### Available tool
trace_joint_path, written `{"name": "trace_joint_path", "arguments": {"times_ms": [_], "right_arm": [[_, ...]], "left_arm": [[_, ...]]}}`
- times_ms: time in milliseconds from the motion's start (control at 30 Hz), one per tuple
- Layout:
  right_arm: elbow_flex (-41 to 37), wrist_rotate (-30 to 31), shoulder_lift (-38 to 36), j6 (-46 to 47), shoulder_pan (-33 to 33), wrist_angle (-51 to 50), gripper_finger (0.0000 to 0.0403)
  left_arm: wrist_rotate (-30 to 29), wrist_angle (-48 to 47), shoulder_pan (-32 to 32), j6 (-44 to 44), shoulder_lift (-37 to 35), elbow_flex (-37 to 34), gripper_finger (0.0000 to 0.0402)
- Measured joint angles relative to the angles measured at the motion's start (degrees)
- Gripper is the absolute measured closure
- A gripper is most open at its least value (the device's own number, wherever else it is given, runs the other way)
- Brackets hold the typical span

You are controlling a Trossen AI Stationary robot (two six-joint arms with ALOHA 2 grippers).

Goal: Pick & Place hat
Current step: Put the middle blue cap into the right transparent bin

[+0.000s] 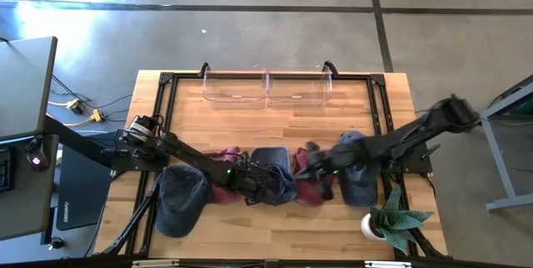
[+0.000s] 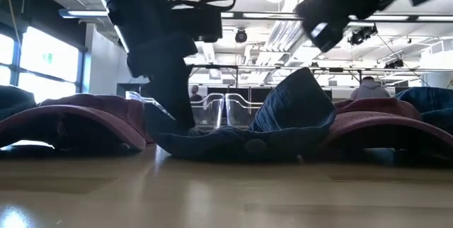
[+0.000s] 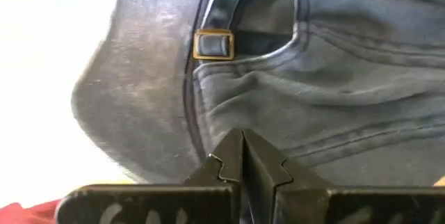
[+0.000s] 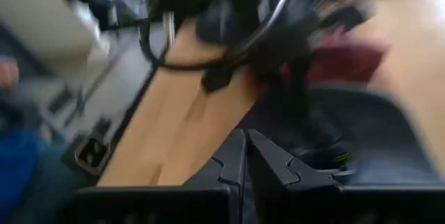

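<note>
While both jaws closed, empty, denim hat (image 1: 271,175) mid-row; bare table (image 1: 275,118) behind toward bins (image 1: 266,86).

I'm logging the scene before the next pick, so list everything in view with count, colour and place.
denim caps: three, blue-grey; one at the table's front left, one in the middle, one at the right.
red caps: two, maroon; one left of the middle cap, one right of it.
clear bins: two, transparent, side by side at the table's far edge.
potted plant: one, green in a white pot, front right corner.
table: one, light wood.
left gripper: shut, at the middle denim cap.
right gripper: shut, above the caps right of centre.
</note>
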Motion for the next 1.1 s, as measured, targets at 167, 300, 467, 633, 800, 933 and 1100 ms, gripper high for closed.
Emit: {"name": "trace_joint_path", "arguments": {"times_ms": [167, 300, 467, 633, 800, 933, 1100], "right_arm": [[11.07, -6.26, 13.06, -1.41, 1.15, -8.04, 0.0391], [16.12, -4.01, 19.48, -1.8, 1.36, -17.39, 0.0391], [19.97, 5.01, 22.7, 0.24, 0.43, -29.94, 0.0391], [21.6, 15.56, 22.54, 3.09, 0.28, -39.34, 0.0391], [23.04, 18.0, 21.67, 1.87, 1.15, -41.56, 0.0391], [23.33, 19.07, 19.46, -0.48, 3.32, -40.47, 0.0391], [23.33, 20.28, 17.81, -2.82, 6.03, -39.86, 0.0391]], "left_arm": [[2.0, 3.71, -0.53, -0.29, 0.04, -2.38, 0.0397], [4.68, 4.43, -1.82, -0.03, 0.04, -3.37, 0.0397], [5.56, 4.93, -3.06, -0.35, 0.17, -4.48, 0.0397], [2.57, 4.9, -4.08, 0.04, 0.32, -4.47, 0.0397], [-0.37, 5.74, -5.32, 4.93, 0.06, -0.86, 0.0397], [-1.07, 8.02, -6.39, 10.57, 0.02, 0.61, 0.0397], [0.17, 12.32, -5.81, 18.0, 0.57, 0.78, 0.0392]]}}
